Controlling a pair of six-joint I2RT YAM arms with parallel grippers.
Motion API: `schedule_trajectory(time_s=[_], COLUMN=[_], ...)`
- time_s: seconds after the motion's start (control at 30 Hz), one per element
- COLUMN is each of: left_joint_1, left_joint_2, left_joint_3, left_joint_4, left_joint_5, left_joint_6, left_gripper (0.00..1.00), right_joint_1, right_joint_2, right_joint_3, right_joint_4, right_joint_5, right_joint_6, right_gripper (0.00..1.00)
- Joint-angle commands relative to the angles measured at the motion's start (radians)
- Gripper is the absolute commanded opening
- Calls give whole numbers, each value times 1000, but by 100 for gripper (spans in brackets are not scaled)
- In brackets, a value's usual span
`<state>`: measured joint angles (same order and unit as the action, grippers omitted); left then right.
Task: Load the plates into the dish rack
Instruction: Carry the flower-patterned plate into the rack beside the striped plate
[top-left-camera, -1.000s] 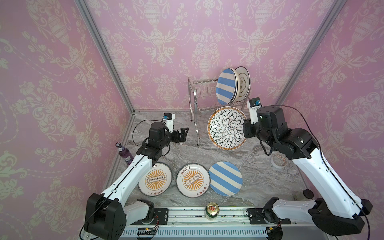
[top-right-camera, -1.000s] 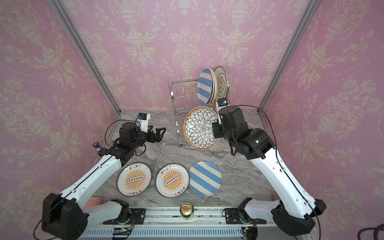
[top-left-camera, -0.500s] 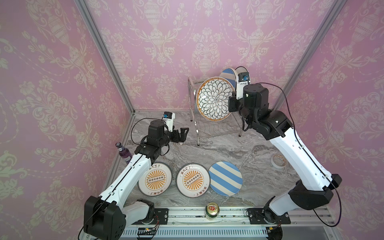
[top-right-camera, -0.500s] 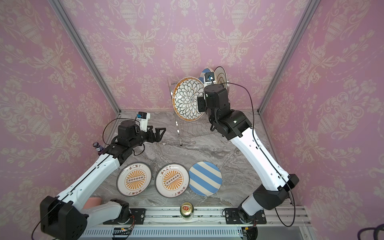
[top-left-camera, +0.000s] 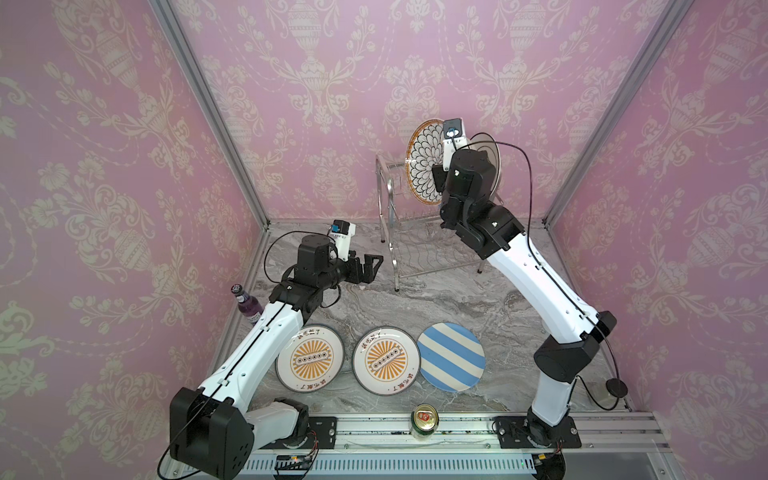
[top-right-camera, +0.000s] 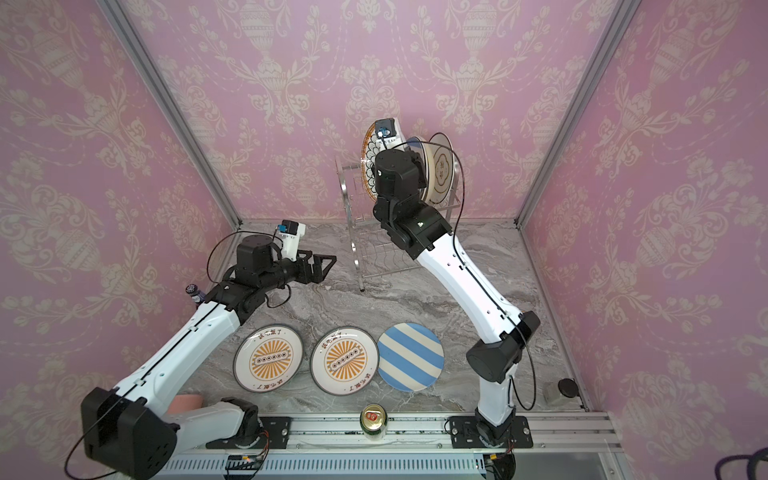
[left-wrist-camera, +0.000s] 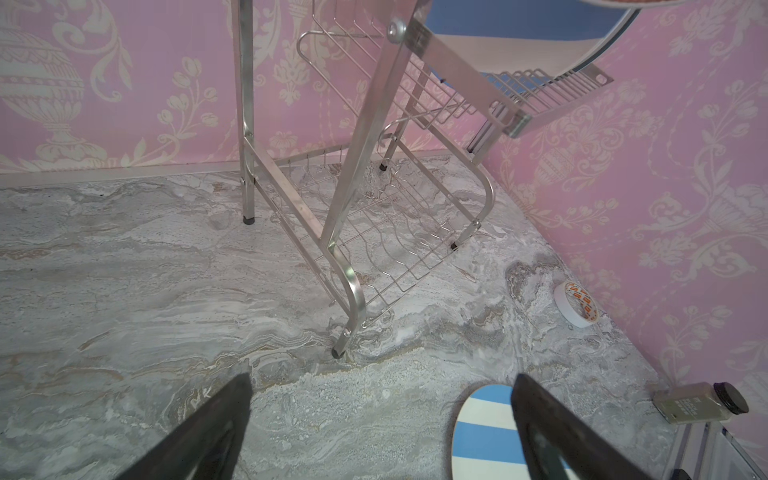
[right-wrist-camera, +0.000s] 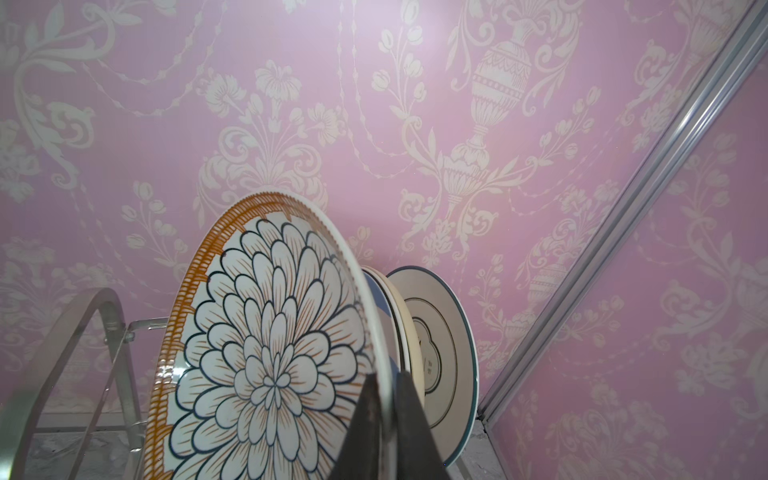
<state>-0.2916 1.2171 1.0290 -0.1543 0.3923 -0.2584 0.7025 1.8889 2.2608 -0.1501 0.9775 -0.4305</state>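
1. Mostly, the writing is too small to read. The outer sunburst plate (top-left-camera: 309, 358) and the middle sunburst plate (top-left-camera: 385, 359) each carry small characters at two spots on the rim. The tape roll (left-wrist-camera: 575, 303) has orange print and the jar (left-wrist-camera: 698, 403) a printed label (none of it legible).
2. Three plates lie flat in a row on the table (top-left-camera: 415, 303): those two and the flat striped plate (top-left-camera: 451, 356), just beside the middle one.
3. One floral plate (right-wrist-camera: 266, 353) stands on edge over the upper tier of the dish rack (left-wrist-camera: 367, 137). The right gripper (right-wrist-camera: 386, 378) pinches its rim between pressed-in jaws.
4. Behind it, upright in that tier, are the racked striped plate (left-wrist-camera: 519, 25) and the dark-rimmed plate (right-wrist-camera: 440, 353). I cannot tell whether the cream edge between them is a third.
5. The left gripper (left-wrist-camera: 382, 376) hangs over the table near a rack leg, jaws spread and holding nothing.
6. One can (top-left-camera: 424, 422) stands on the front rail, and one purple bottle (top-left-camera: 247, 305) by the wall.
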Motion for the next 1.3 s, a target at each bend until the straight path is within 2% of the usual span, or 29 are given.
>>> schedule_trajectory(time_s=[0.0, 0.13, 0.33, 0.47, 0.9, 1.17, 1.27], left_joint_1=[4, 6, 12, 16, 32, 37, 40], left_joint_2=[-22, -15, -12, -14, -32, -27, -27], left_joint_3=[-14, -7, -8, -14, -38, -41, -40], left_joint_4=[19, -5, -1, -6, -1, -2, -4], left_joint_5=[49, 46, 48, 46, 46, 51, 57], left_joint_6=[-15, 10, 9, 19, 2, 2, 0], left_gripper=[99, 99, 99, 99, 99, 99, 99], right_joint_1=[17, 21, 20, 10, -39, -62, -74], right_joint_2=[39, 134, 206, 214, 213, 189, 176], right_joint_3=[102, 169, 217, 219, 132, 65, 50], right_joint_4=[378, 544, 609, 617, 573, 514, 446], right_joint_5=[118, 148, 133, 116, 119, 117, 108], right_joint_6=[-280, -506, -642, -683, -630, -515, -428], right_gripper=[0, 0, 0, 0, 0, 0, 0])
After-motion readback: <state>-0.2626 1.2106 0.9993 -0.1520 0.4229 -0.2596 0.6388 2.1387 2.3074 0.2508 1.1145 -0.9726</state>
